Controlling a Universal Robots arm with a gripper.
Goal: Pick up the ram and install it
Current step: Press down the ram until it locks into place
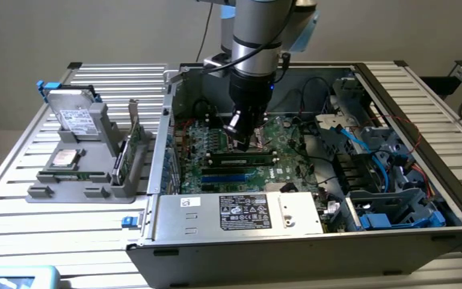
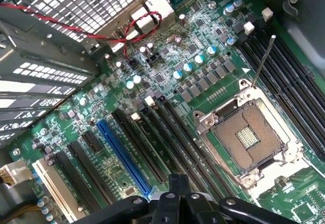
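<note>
The ram (image 1: 243,160), a slim green stick with black chips, stands along a black slot of the motherboard (image 1: 283,135) inside the open computer case, between the slot's end latches. My gripper (image 1: 239,144) hangs straight down into the case, its tips just above the ram's far side; I cannot tell whether they touch it. In the wrist view my gripper (image 2: 177,183) is shut with nothing between its fingers, over the long black slots (image 2: 167,132) beside the open processor socket (image 2: 248,135). The ram is hidden there.
A blue slot lies in front of the ram. The power supply (image 1: 239,212) blocks the case front, and drive cages with blue cables (image 1: 384,180) fill the exterior view's right. A grey holder (image 1: 86,162) outside on the left carries a hard drive, a processor and an expansion card.
</note>
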